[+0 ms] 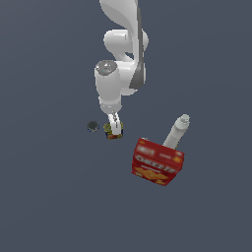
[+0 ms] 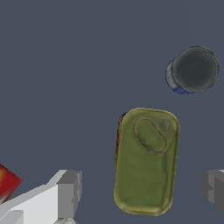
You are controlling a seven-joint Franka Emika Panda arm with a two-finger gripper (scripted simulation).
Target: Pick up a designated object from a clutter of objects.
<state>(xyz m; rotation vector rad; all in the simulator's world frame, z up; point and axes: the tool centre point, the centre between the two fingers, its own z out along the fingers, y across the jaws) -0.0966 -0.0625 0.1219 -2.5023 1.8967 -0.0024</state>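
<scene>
The red cracker box point(image 1: 157, 162) is the biggest thing on the desk point(image 1: 44, 197), lying toward the exterior view's right with the white-grey bottle point(image 1: 177, 130) leaning just behind it. Both sit well apart from the work, so they need not trouble the descent; a red corner of the box only just shows at the edge of the wrist view point(image 2: 6, 181).

The arm reaches down over the small squat can point(image 1: 113, 131), which sits near the middle of the desk, just beside the tiny dark round object point(image 1: 92, 126) on the exterior view's left. In the wrist view the can point(image 2: 146, 161) shows its rounded oblong green-yellow top with a pull tab, a sliver of red label down one long side, and the dark round object point(image 2: 194, 70) stands clear of it, not touching.

The gripper point(image 2: 142, 190) has its jaws spread wide, one finger point(image 2: 70, 192) on each long side of the can — nothing held yet. The step in hand looks to be the final lowering and close.

To do it well:
- The can sits nearer one finger than the other, so centre it between them first — an uneven close may push it aside.
- Close across the narrow width, as the jaws are now set.
- Go low enough that the pads meet the can's wall below the top rim, not the rim itself.
- Lift straight up, staying away from the dark round object.
</scene>
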